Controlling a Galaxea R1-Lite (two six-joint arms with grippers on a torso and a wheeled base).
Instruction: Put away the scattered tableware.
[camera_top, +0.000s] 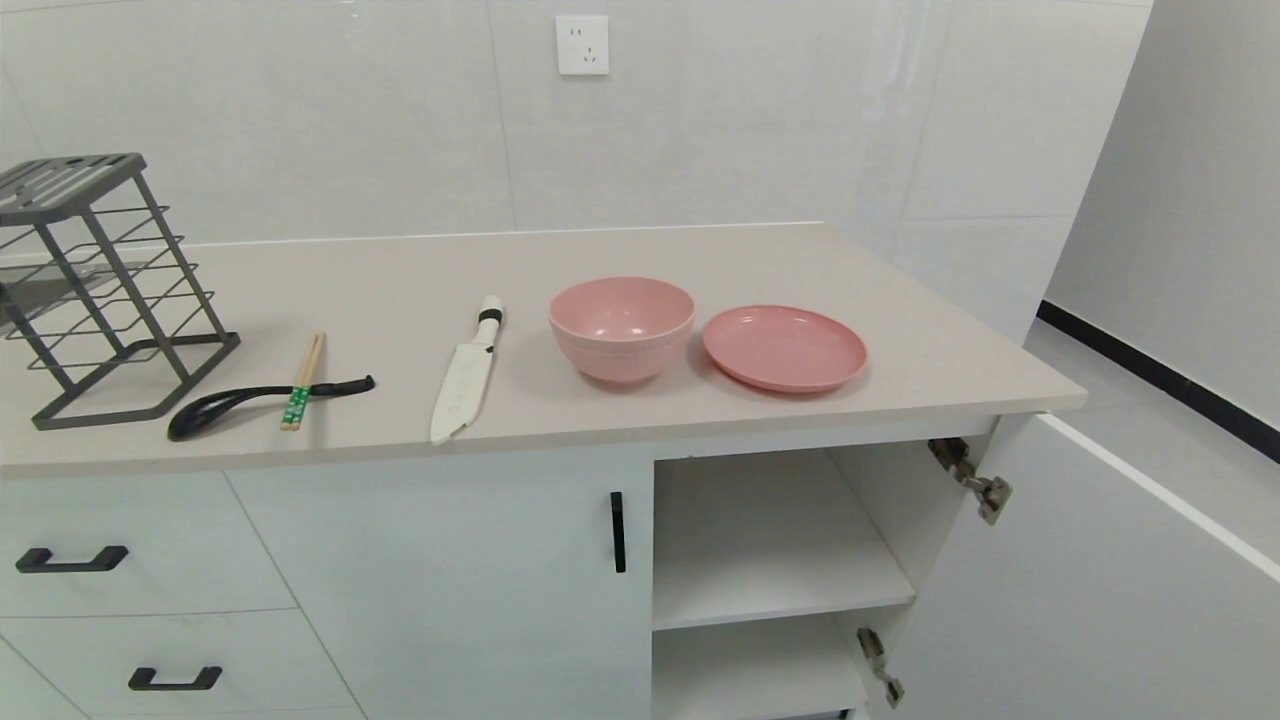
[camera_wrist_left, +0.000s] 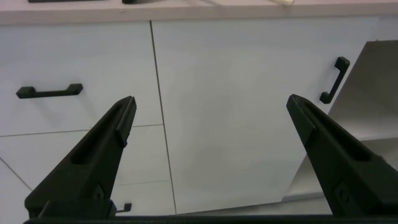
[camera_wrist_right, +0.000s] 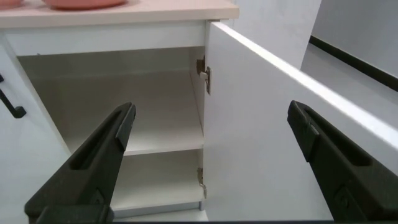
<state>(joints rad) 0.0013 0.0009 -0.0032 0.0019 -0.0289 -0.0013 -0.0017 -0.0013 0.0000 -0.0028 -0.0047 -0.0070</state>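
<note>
We see our left gripper (camera_wrist_left: 210, 102) and right gripper (camera_wrist_right: 210, 109) both spread wide apart facing the cupboards (camera_top: 450, 560), with bowl (camera_top: 621, 325), plate (camera_top: 784, 346), knife (camera_top: 467, 375), chopsticks (camera_top: 302, 380) and spoon (camera_top: 250, 400) on the counter (camera_top: 900, 300).

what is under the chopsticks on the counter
The chopsticks lie across the handle of the black spoon, which rests on the counter. The short stretch of handle right beneath them is covered.
</note>
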